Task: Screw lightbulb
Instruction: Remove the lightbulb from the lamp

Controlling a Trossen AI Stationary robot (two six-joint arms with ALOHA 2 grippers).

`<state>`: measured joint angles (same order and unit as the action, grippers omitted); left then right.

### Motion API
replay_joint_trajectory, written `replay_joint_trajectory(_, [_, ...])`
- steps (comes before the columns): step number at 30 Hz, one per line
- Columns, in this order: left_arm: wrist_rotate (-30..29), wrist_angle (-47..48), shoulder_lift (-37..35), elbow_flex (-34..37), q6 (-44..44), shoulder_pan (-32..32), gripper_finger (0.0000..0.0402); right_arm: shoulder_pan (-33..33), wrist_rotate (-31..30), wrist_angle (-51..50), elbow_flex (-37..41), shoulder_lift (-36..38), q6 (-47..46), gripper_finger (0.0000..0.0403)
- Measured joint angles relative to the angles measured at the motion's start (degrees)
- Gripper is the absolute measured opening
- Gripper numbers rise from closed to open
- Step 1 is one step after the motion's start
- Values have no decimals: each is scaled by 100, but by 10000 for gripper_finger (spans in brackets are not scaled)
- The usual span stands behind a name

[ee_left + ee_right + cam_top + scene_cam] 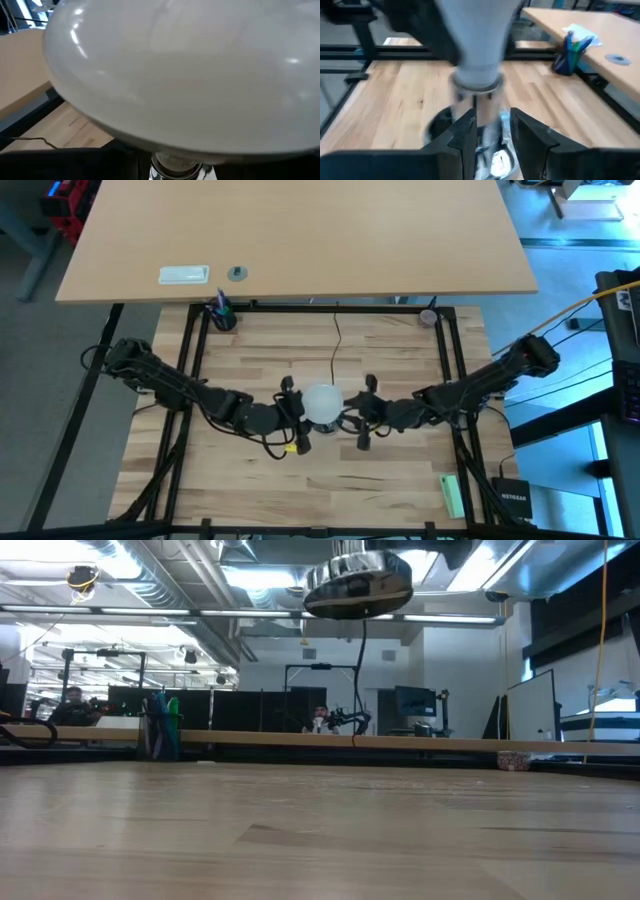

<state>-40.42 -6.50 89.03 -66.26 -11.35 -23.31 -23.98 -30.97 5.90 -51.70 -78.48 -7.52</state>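
Note:
The lightbulb (322, 402) is held above the middle of the wooden table, its frosted dome up and its neck (477, 40) tapering down to a silvery screw base. Below it sits the round silver socket (358, 585), lifted clear of the table. The socket's thin black cord (360, 670) hangs down and runs toward the far edge. My left gripper (300, 412) stands at the bulb's left, shut. The dome (175, 75) fills its wrist view. My right gripper (350, 415) comes from the bulb's right and is part open at the silver part under the bulb. My left gripper comes nearly level from the table's left and is at the lightbulb under its dome; the dome and the edge of the wrist picture hide the place of contact. The bulb stands upright, clear of the table. My right gripper has its two fingers apart near the silver part (487, 125) just under the bulb's collar, coming nearly level from the table's right. I take this part for the socket's upper end, but I cannot tell it from the screw base. The socket's wide round foot (440, 131) hangs below the fingers, clear of the table.
A dark cup of pens (222, 315) stands at the far left corner of the black frame (195, 380). Beyond it a light desk (400, 240) bears a white flat object (185, 275). A green object (452, 495) lies near the right front.

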Motion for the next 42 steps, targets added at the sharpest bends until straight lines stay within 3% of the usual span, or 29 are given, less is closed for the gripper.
replay_joint_trajectory(11, [26, -16, 2, 0, -29, 3, 135, -4, 1094, 976, 0, -671, -85, 119])
replay_joint_trajectory(19, [-164, -5, 2, -7, -20, 16, 135, 1, 1648, 1279, 0, -644, 24, 119])
replay_joint_trajectory(24, [-175, 17, 2, -7, 64, -30, 135, -7, 2015, 742, 0, -522, 181, 119])
replay_joint_trajectory(28, [148, -149, 2, -7, 390, -120, 135, 1, 1876, 180, 0, -238, -115, 124])
replay_joint_trajectory(35, [867, -573, 2, -7, 585, -134, 135, 1, 1481, -138, 0, 262, -110, 195])
replay_joint_trajectory(39, [1367, -724, 2, -7, 625, -114, 135, 114, 2372, 223, -4, 90, 199, 251])
replay_joint_trajectory(42, [2144, -901, 2, -4, 730, -114, 135, 232, 3346, 772, -2, -233, 459, 278])
